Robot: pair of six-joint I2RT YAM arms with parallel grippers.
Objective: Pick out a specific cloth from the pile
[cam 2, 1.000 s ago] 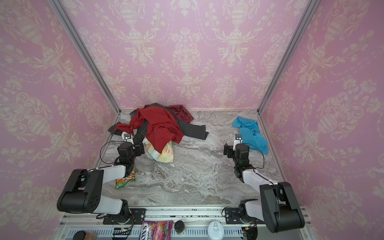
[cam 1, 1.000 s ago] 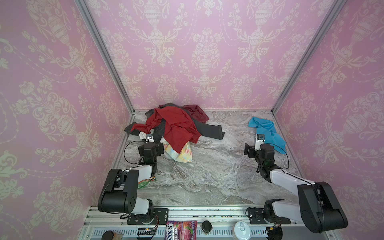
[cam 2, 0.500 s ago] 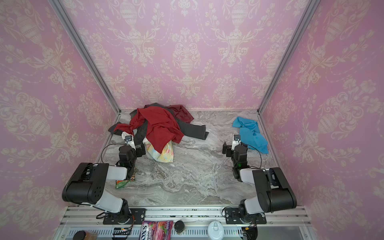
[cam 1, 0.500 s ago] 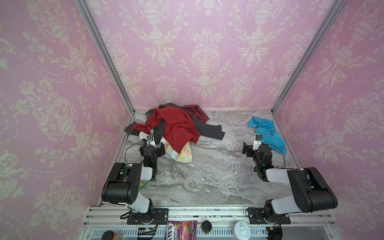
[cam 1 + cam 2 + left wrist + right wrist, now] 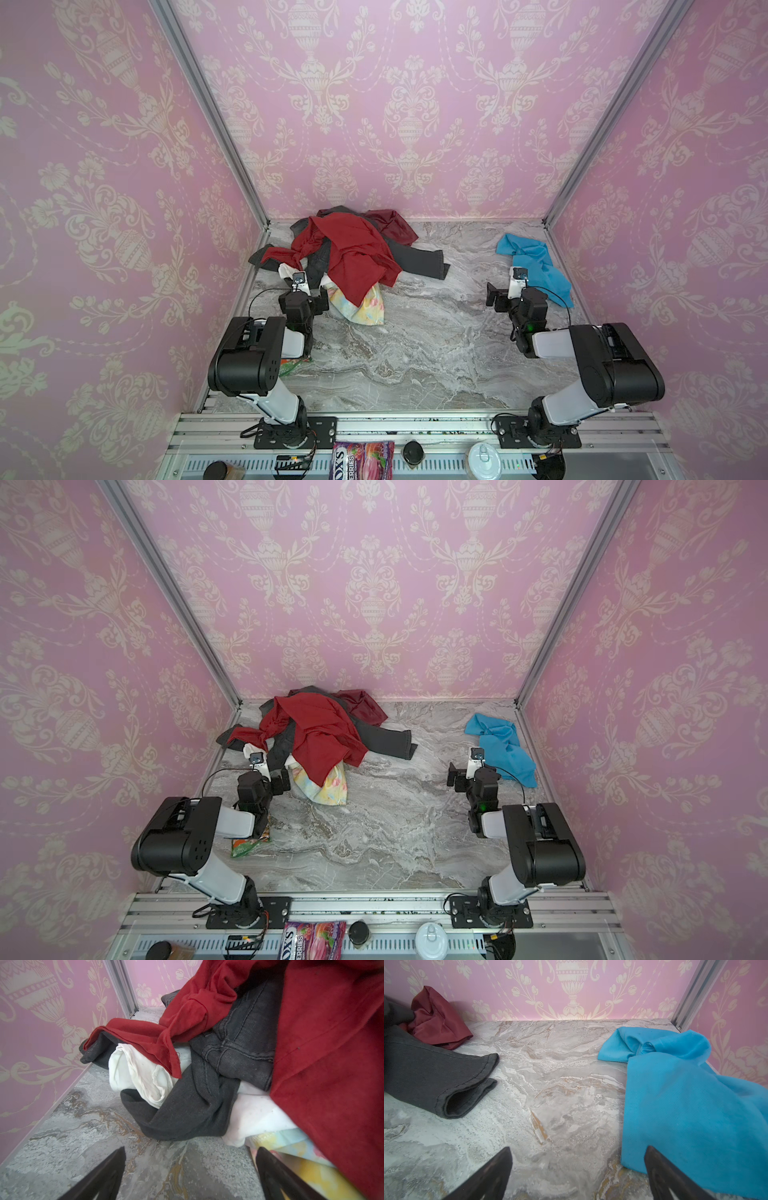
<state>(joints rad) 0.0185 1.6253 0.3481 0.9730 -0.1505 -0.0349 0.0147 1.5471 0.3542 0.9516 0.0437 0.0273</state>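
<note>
Right gripper (image 5: 577,1176): fingers wide apart, holding nothing; bare table (image 5: 550,1088) between them.
Blue cloth (image 5: 685,1105): lies on the table just ahead of 1 right finger (image 5: 660,1172), well apart from the pile (image 5: 345,253); contact I cannot tell.
Left gripper (image 5: 191,1159): fingers wide apart, holding nothing.
Pile: close ahead of the left fingers; red cloth (image 5: 332,1064) on top, over grey trousers (image 5: 239,1043) and white cloth (image 5: 137,1076).
Floral cloth (image 5: 301,1153): under the red cloth, beside 1 left finger.
Maroon cloth (image 5: 436,1018): far ahead of the right fingers.
</note>
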